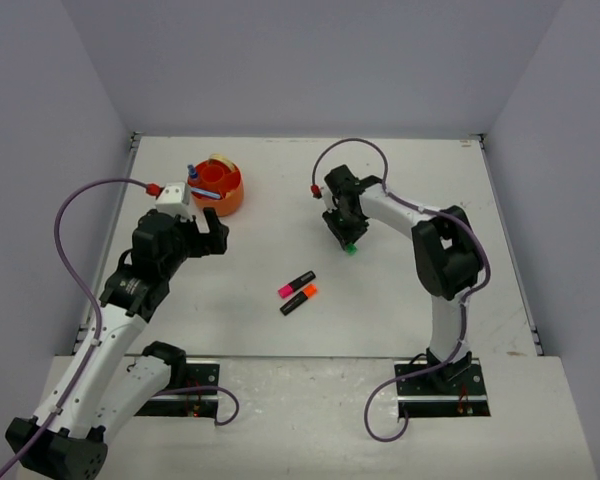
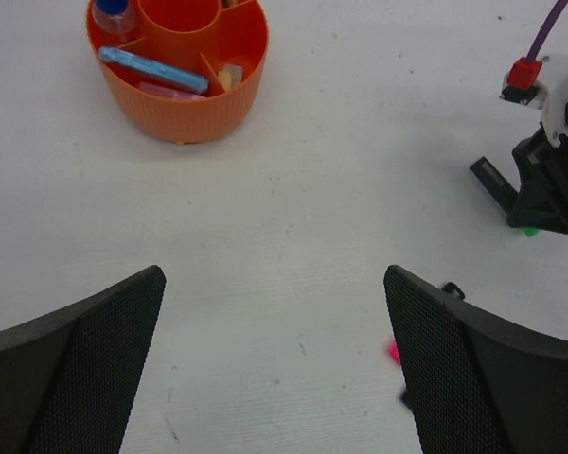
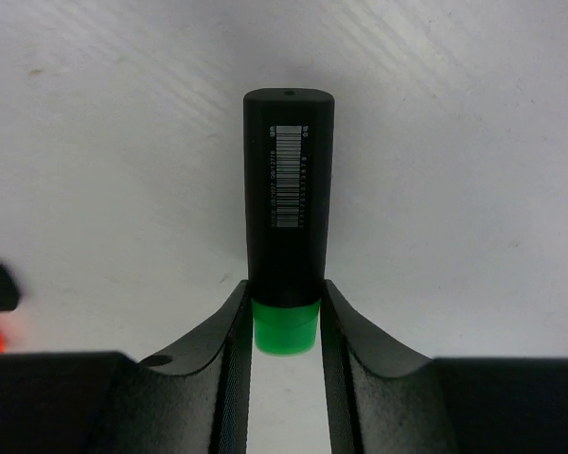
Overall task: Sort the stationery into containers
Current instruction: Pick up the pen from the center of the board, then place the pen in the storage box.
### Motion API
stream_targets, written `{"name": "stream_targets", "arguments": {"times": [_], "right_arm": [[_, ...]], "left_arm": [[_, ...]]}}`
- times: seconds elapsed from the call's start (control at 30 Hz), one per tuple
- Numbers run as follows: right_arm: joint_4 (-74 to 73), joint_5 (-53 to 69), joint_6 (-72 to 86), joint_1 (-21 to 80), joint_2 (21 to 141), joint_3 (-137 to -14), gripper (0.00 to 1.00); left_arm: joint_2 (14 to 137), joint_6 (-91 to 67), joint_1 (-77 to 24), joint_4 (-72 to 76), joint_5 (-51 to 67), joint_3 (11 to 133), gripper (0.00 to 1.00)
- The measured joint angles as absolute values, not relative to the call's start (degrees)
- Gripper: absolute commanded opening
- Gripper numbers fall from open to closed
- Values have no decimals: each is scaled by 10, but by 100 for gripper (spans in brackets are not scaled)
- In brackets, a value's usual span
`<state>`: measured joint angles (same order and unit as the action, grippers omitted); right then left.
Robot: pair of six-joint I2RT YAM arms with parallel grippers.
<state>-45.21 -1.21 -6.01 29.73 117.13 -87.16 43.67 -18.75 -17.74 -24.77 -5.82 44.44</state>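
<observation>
Overhead view, clock directions taken from the middle of the table (image 1: 400,320). Nearest the arm bases, just toward 6 o'clock, the pink highlighter (image 1: 296,284) and the orange highlighter (image 1: 299,300) lie side by side and almost touching. Their long axes run from 8 to 2 o'clock, with the pink end at the 8 o'clock side and the orange end at the 2 o'clock side. At 1 o'clock of this pair the right gripper (image 1: 346,240) points down at the table and is clenched on the green highlighter (image 1: 349,247). In the right wrist view both fingers (image 3: 235,340) press the sides of the green cap, the right gripper (image 3: 284,288) closing around it, while the black barrel of the green highlighter (image 3: 289,189) projects toward 12 o'clock with its barcode facing up. Whether the barrel rests on the surface cannot be told. At 9 o'clock the left gripper (image 1: 215,228) is released, its jaws spread wide and holding nothing. In the left wrist view the left gripper (image 2: 273,284) frames bare table. Farthest, at 11 o'clock, just beyond the left gripper, stands the orange tub (image 1: 230,195). The compartments of the orange tub (image 2: 189,104) hold a blue-capped tube (image 2: 114,14), a blue piece (image 2: 153,69), a pink piece (image 2: 170,92) and a small pale block (image 2: 231,76).
</observation>
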Motion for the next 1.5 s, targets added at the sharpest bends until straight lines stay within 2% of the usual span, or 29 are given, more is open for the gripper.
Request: {"name": "stream_targets", "arguments": {"times": [0.13,0.27,0.37,0.5,0.6,0.73,0.77,0.8,0.83,0.87,0.9,0.93,0.97,1.0,1.03,1.1,1.27,1.4,1.5], "right_arm": [[-411,12,-46,326,1062,-837,0],[-341,33,-39,417,940,-821,0],[-280,58,-18,486,892,-809,0],[-227,70,16,532,877,-792,0],[-218,71,31,542,878,-789,0],[-215,70,39,544,878,-794,0],[-215,70,41,544,878,-797,0],[-216,70,41,544,878,-803,0],[-219,69,41,544,879,-808,0],[-221,67,41,544,881,-812,0],[-223,66,41,544,883,-815,13],[-224,66,41,543,885,-816,41],[-225,65,41,543,887,-816,77],[-226,64,41,543,888,-816,94],[-226,64,42,543,890,-816,99],[-220,56,52,544,890,-814,99],[-197,3,76,545,871,-770,99],[-193,-24,87,541,840,-718,99],[-192,-33,91,539,812,-689,99]], "left_arm": [[453,-240,-176,-220,13,445,100],[471,-320,-176,-129,116,432,100],[491,-384,-177,-34,175,413,94],[530,-438,-180,31,213,410,81],[541,-465,-181,59,230,405,57],[541,-487,-181,88,253,399,19],[541,-491,-182,93,258,398,17],[541,-494,-182,95,261,398,5],[542,-493,-182,99,263,398,0],[542,-494,-181,102,263,398,0],[543,-493,-181,105,263,398,0],[546,-490,-181,104,263,399,0],[549,-486,-181,101,263,401,0],[554,-480,-181,94,261,405,0],[559,-472,-182,85,258,411,0],[573,-446,-185,46,233,437,0],[647,-366,-187,-65,66,566,0],[720,-310,-186,-76,-65,646,0],[773,-265,-171,-70,-119,680,0]]}}
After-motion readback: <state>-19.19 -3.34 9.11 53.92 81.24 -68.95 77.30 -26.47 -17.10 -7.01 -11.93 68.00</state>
